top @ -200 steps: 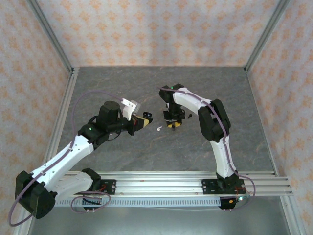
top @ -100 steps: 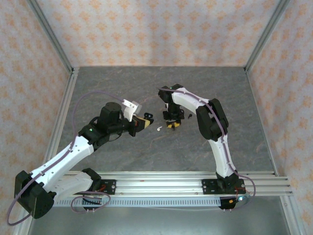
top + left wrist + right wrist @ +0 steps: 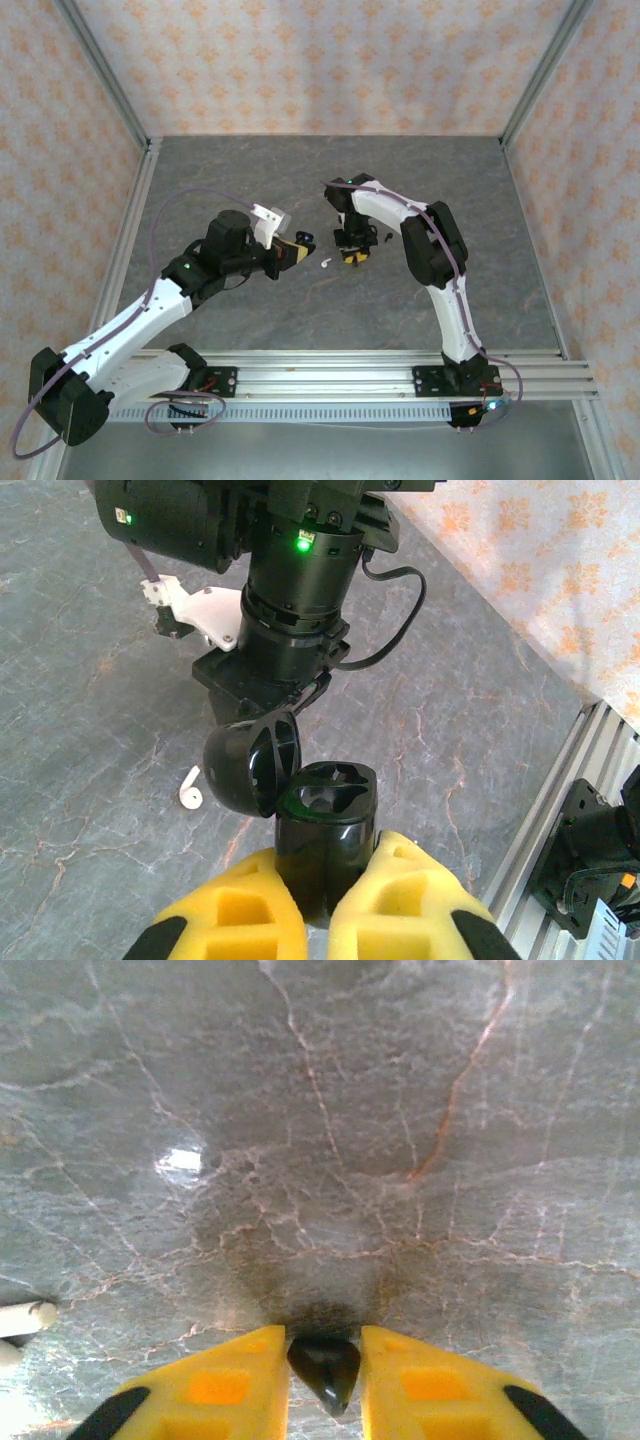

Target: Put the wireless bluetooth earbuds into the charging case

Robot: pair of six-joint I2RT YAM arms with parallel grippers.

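My left gripper (image 3: 322, 885) is shut on a black charging case (image 3: 325, 825), held upright with its lid (image 3: 250, 765) hinged open and its two wells bare. In the top view the case (image 3: 302, 241) sits at the left gripper (image 3: 294, 251), just left of the right one (image 3: 354, 256). My right gripper (image 3: 325, 1360) points down at the table, its yellow pads pressed on both sides of a black earbud (image 3: 325, 1368). A white earbud (image 3: 325, 264) lies on the table between the two grippers. It also appears in the left wrist view (image 3: 191, 792) and at the right wrist view's left edge (image 3: 22, 1320).
The grey marbled table (image 3: 330, 310) is walled by patterned panels on three sides. An aluminium rail (image 3: 330, 375) carrying both arm bases runs along the near edge. The right arm's wrist (image 3: 295, 590) hangs close behind the open case.
The right gripper's jaws have narrowed onto the black earbud. The left arm with the case has stayed in place.
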